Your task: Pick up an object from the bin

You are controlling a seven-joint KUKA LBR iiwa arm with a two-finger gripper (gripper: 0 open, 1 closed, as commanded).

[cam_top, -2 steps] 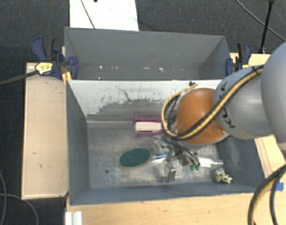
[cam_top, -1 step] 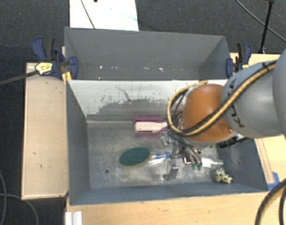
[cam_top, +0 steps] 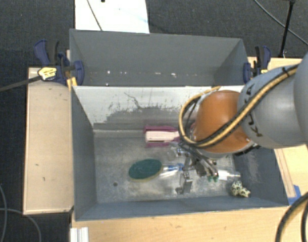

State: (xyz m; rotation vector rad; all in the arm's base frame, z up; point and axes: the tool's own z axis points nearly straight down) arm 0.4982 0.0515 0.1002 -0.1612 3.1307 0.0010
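Gripper [cam_top: 186, 181] low in the scuffed grey metal bin [cam_top: 118, 153], near a flat dark-green oval disc [cam_top: 145, 169]; spread or clamped, can't tell.

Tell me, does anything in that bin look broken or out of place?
Nothing stands out. The green oval pad, pink block and small speckled piece lie loose on the bin floor, with the gripper low between them.

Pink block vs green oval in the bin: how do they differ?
The pale pink rectangular block is boxy and straight-edged; the dark green flat oval disc is rounded and sits lower. The block is light, the disc dark. The block lies by the back wall of the grey metal bin; the disc lies nearer the front. Both rest loose on the floor.
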